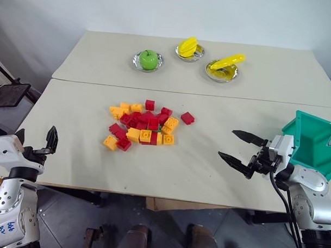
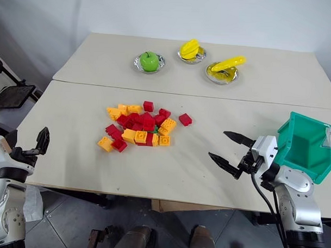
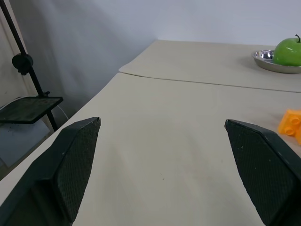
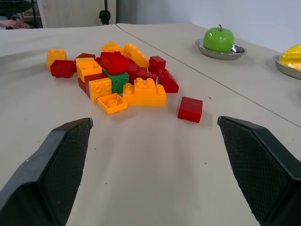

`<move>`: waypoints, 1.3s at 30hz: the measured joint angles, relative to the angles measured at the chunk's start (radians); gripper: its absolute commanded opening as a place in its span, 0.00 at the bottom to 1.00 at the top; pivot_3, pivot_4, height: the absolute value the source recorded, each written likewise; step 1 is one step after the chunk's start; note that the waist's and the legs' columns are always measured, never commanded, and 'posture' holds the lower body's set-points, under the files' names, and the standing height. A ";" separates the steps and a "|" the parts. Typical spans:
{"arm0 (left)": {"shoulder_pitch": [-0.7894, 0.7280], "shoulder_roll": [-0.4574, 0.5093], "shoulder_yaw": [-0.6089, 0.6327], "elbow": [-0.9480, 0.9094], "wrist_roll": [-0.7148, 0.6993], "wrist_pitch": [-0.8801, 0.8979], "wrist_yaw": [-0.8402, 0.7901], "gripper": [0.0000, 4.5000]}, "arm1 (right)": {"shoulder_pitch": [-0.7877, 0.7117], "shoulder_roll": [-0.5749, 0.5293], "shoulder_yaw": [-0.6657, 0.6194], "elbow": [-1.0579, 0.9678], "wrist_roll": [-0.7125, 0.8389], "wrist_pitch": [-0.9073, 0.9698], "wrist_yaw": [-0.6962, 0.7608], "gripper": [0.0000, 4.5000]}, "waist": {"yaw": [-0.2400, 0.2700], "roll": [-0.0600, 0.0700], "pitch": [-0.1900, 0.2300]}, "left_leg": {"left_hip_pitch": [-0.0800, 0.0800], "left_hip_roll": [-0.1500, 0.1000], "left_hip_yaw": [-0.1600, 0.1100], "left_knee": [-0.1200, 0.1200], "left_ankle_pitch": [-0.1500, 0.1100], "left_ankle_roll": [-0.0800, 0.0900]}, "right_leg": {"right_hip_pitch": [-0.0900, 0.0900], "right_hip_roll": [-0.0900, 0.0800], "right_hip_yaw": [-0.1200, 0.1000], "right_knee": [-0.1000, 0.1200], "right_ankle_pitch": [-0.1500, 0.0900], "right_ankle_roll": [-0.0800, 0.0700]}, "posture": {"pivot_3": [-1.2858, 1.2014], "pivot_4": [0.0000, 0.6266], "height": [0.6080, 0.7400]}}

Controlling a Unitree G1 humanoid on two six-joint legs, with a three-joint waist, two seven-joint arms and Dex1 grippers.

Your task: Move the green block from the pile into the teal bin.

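Large beige table (image 1: 207,169), made of two flat tops meeting at a seam, is carrying everything listed here.

Teal plastic bin (image 1: 312,137) with slanted walls and an open top is sitting at the table's right edge, just behind the right arm.

Right gripper (image 1: 239,148), two black fingers, is hovering over bare tabletop between the bin and the bricks, its jaws standing wide apart with nothing between them.

Left gripper (image 3: 162,141) is hanging at the table's near left edge, its jaws likewise spread wide and holding nothing, well apart from the bricks.

Pile (image 1: 142,126) of red and yellow-orange studded plastic bricks is lying mid-table.

Three shallow metal dishes are standing in a row on the far top: one is holding a round green apple (image 1: 148,59), the other two are holding yellow banana-like fruit (image 1: 188,47) and (image 1: 226,63).

Small dark-green studded plastic block (image 4: 119,80) is sitting low inside the pile, with red and yellow bricks pressing against it and one red brick (image 4: 114,61) just behind.

One stray red brick (image 4: 190,108) is lying apart on the pile's right side.
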 measured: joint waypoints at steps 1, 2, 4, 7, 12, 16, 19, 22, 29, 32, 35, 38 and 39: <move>0.000 0.000 0.000 0.000 0.000 0.009 0.001 1.00 | 0.000 0.000 0.000 0.000 0.000 0.000 0.001 0.99 | 0.000 0.000 0.000 | 0.000 0.000 0.000 0.000 0.000 0.000 | 0.000 0.000 0.000 0.000 0.000 0.000 | 0.52 0.24 1.00; 0.001 0.000 0.000 0.000 0.000 0.013 0.002 1.00 | 0.000 0.000 0.000 0.000 0.000 0.000 0.001 0.99 | 0.000 0.000 0.000 | 0.000 0.000 0.000 0.000 0.000 0.000 | 0.000 0.000 0.000 0.000 0.000 0.000 | 0.52 0.24 1.00; 0.000 0.000 0.000 0.000 -0.001 0.011 -0.001 1.00 | -0.002 0.000 0.000 0.000 0.000 0.000 0.004 0.99 | 0.000 0.000 0.000 | 0.000 0.000 0.000 0.000 0.000 0.000 | 0.000 0.000 0.000 0.000 0.000 0.000 | 0.52 0.24 1.00; 0.013 0.011 -0.005 -0.002 -0.013 -0.041 -0.081 1.00 | -0.004 0.000 0.000 0.001 0.001 0.000 0.010 0.99 | 0.000 0.000 0.000 | 0.000 0.000 0.000 0.000 0.000 0.000 | 0.000 0.000 0.000 -0.001 0.000 0.000 | 0.52 0.24 1.00; 0.074 0.169 -0.031 0.001 -0.054 -0.078 -0.336 1.00 | -0.016 -0.014 -0.002 0.000 0.014 0.006 0.037 0.99 | -0.001 0.001 0.001 | 0.000 0.004 0.002 -0.001 0.000 -0.001 | 0.000 0.001 0.000 -0.005 0.000 0.000 | 0.52 0.24 1.00; 0.118 0.301 -0.044 -0.014 -0.154 -0.002 -0.558 1.00 | -0.015 -0.081 -0.015 -0.015 0.063 0.049 0.106 0.99 | -0.002 0.004 0.002 | 0.000 0.008 0.004 -0.002 0.000 -0.001 | 0.000 0.001 0.000 -0.007 0.000 0.000 | 0.52 0.24 1.00; 0.168 0.375 -0.113 -0.055 -0.118 -0.033 -0.691 1.00 | 0.008 -0.137 -0.023 -0.047 0.085 0.071 0.167 0.99 | 0.000 0.004 0.002 | 0.000 0.009 0.004 -0.004 -0.001 -0.001 | 0.000 0.001 0.000 -0.009 0.000 0.000 | 0.52 0.24 1.00; 0.230 0.412 -0.185 -0.083 -0.062 -0.093 -0.804 1.00 | 0.071 -0.190 -0.048 -0.057 0.085 0.069 0.233 0.99 | 0.001 0.004 0.003 | 0.000 0.009 0.006 -0.009 0.000 0.000 | 0.000 0.002 0.000 -0.011 0.000 0.000 | 0.52 0.24 1.00; 0.193 0.406 -0.226 -0.047 -0.033 -0.101 -0.821 1.00 | 0.137 -0.186 -0.056 -0.037 0.059 0.035 0.256 0.99 | -0.001 0.005 0.003 | 0.002 0.012 0.012 -0.011 0.000 -0.001 | -0.001 0.003 -0.001 -0.010 0.000 0.001 | 0.52 0.24 1.00; 0.146 0.382 -0.249 -0.052 -0.041 -0.067 -0.803 0.96 | 0.156 -0.173 -0.069 -0.044 0.058 0.025 0.235 1.00 | 0.000 0.005 0.003 | 0.002 0.012 0.013 -0.011 0.000 -0.001 | -0.003 0.003 -0.001 -0.009 0.001 0.001 | 0.52 0.24 1.00; 0.095 0.375 -0.295 -0.067 -0.055 -0.035 -0.808 0.81 | 0.175 -0.173 -0.098 -0.064 0.055 0.023 0.217 1.00 | 0.001 0.005 0.003 | 0.001 0.012 0.015 -0.011 0.000 -0.001 | -0.004 0.003 -0.001 -0.008 0.001 0.001 | 0.52 0.24 1.00; 0.007 0.361 -0.377 -0.068 -0.066 -0.010 -0.834 0.59 | 0.188 -0.174 -0.151 -0.091 0.069 0.029 0.197 1.00 | 0.004 0.005 0.003 | 0.001 0.012 0.016 -0.011 0.000 -0.001 | -0.004 0.003 -0.001 -0.008 0.001 0.002 | 0.52 0.24 1.00; -0.054 0.341 -0.422 -0.050 -0.057 -0.008 -0.850 0.54 | 0.194 -0.175 -0.162 -0.100 0.075 0.036 0.190 1.00 | 0.007 0.005 0.003 | 0.001 0.011 0.016 -0.010 0.000 -0.001 | -0.004 0.003 -0.001 -0.007 0.001 0.002 | 0.52 0.24 1.00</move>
